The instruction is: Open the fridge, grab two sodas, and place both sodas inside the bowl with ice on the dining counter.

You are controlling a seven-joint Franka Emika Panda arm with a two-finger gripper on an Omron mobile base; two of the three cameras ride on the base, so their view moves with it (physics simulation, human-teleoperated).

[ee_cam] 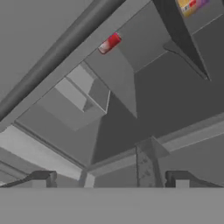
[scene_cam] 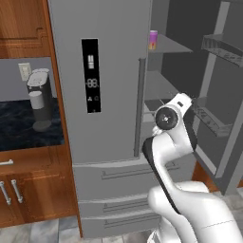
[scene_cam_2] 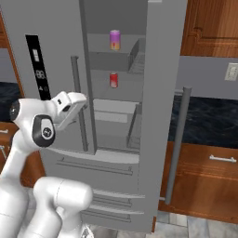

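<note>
The fridge [scene_cam_2: 116, 139] is standing with its right door [scene_cam_2: 160, 111] swung wide, so the first step of the task looks done and the cans are now exposed. The purple-and-orange soda can [scene_cam_2: 115, 39] is sitting upright on the top shelf inside the fridge, and the red soda can [scene_cam_2: 113, 80] is standing on the shelf just below it, the purple one near the front edge and the red one about midway back, well clear of the door bins [scene_cam: 213, 118]. The left door [scene_cam: 95, 80], with its black display panel [scene_cam: 90, 76], is staying closed.

The gripper [ee_cam: 111, 179] is hovering at the open compartment, near the left door's bar handle [scene_cam_2: 79, 102], tilted so the hand view is looking up and inward at both cans. Its fingertips [ee_cam: 41, 177] are standing wide apart with nothing between them, which suits an approach before a grasp. The red can is lying closer to the hand's line of sight, so it seems the likelier first pick. Reaching it will call for threading past the shelf edges without bumping them.
</note>
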